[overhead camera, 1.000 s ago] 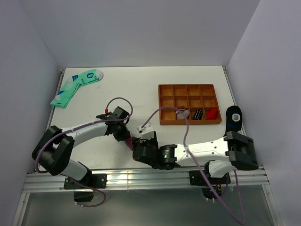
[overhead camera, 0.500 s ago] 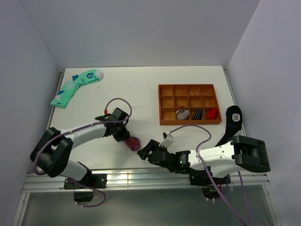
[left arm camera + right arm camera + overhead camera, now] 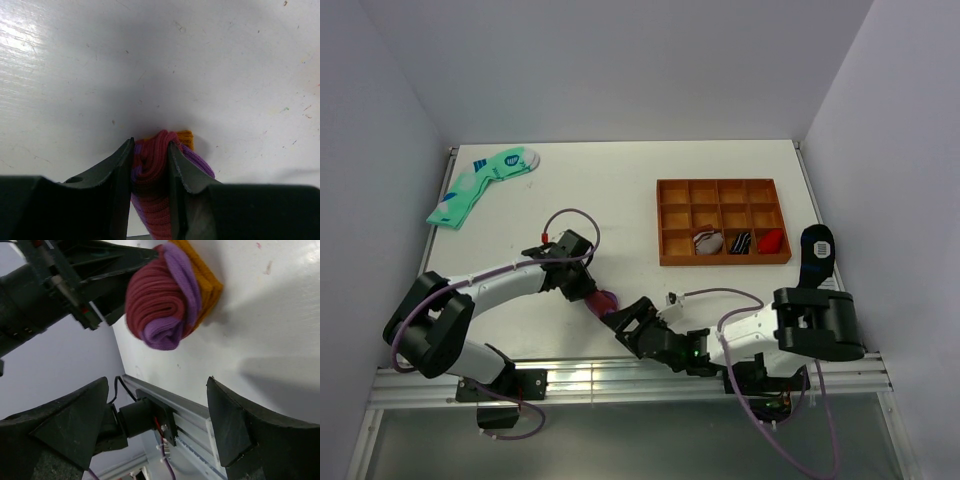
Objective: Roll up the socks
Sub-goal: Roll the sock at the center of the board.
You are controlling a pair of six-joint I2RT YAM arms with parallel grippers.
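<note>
The socks [image 3: 604, 301] are a tight maroon-red roll with purple patches and an orange-mustard cuff, lying on the white table near its front edge. My left gripper [image 3: 592, 292] is shut on the socks [image 3: 152, 162]; its two black fingers [image 3: 120, 170] squeeze the roll from both sides. In the right wrist view the socks [image 3: 165, 295] show as a spiral with the cuff underneath, touching the table. My right gripper [image 3: 632, 322] stands just to the right of the roll and nearer the front edge. It [image 3: 157, 385] is open wide with nothing between its fingers.
An orange compartment tray [image 3: 720, 262] sits at the right with three small rolled bundles [image 3: 740, 241] in its front row. Mint-green socks [image 3: 480, 185] lie at the far left. A black sock [image 3: 816, 250] lies at the right edge. A metal rail [image 3: 620, 378] runs along the front.
My right gripper has come down and tilted over beside the sock roll, moved towards the front edge and opened wider. The left gripper has kept its hold in place.
</note>
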